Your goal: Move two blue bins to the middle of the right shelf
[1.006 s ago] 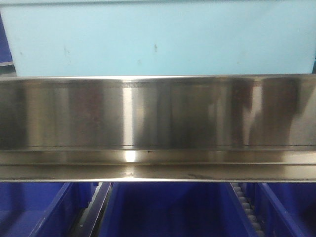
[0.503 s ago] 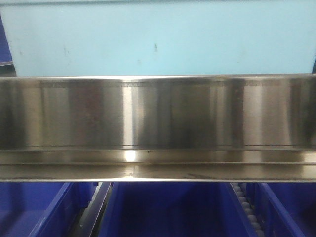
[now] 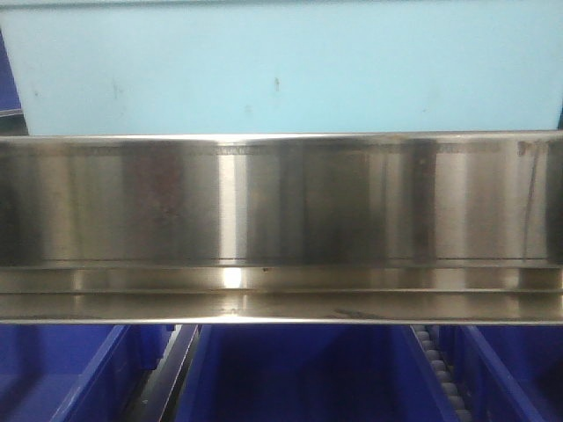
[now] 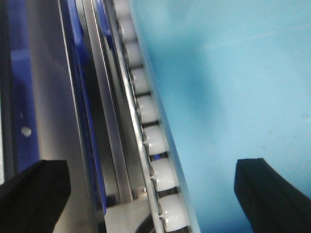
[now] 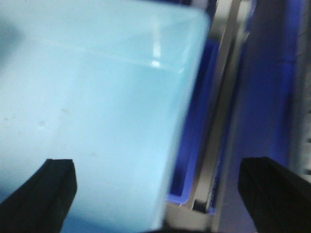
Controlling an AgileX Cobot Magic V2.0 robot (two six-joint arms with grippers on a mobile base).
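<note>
Nearest, left end effector (image 4: 153, 194): spread wide, black fingertips (image 4: 34, 196) at the two lower corners of the wrist view, nothing clamped between them. Just past it, a roller track (image 4: 150, 138) of white rollers running up the frame. Light blue bin (image 4: 228, 87) just beside the track on the right; steel rails and dark blue plastic on the left.

Next, right end effector (image 5: 159, 194): likewise wide apart, holding nothing. Beyond it, a blurred light blue bin wall filling the left of the wrist view, its corner near a steel rail (image 5: 218, 121), with more dark blue plastic on the far side of that rail.

Front view: stainless shelf beam (image 3: 281, 220) across the middle. Below it, dark blue bins (image 3: 299, 369) side by side on the lower level, with white rollers between the middle and right ones. Above and behind the beam, light blue bin on the shelf level, spanning nearly the full width. Which shelf of the rack: cannot tell.
</note>
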